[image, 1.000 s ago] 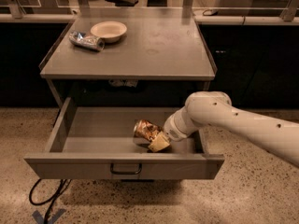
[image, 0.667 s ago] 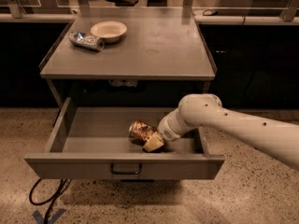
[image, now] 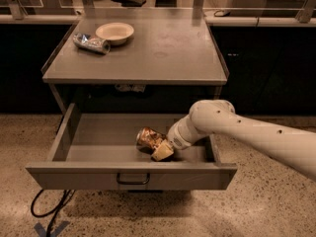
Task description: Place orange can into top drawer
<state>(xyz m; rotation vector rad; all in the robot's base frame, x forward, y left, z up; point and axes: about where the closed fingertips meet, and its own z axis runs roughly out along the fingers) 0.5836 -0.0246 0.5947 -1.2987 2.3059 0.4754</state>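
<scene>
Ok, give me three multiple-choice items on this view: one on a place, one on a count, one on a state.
1. Where is the orange can?
A. On the floor
B. Inside the top drawer, right beside the gripper
C. On a shelf

2. How many things sit on the table?
A. Two
B. None
C. Four

3. The top drawer is:
A. Shut
B. Pulled open
C. Taken out

Answers:
1 B: the can is within the drawer walls, against the gripper.
2 A: only a bowl and a silver-blue can are up there.
3 B: the drawer's inside is in plain view below the table.
</scene>
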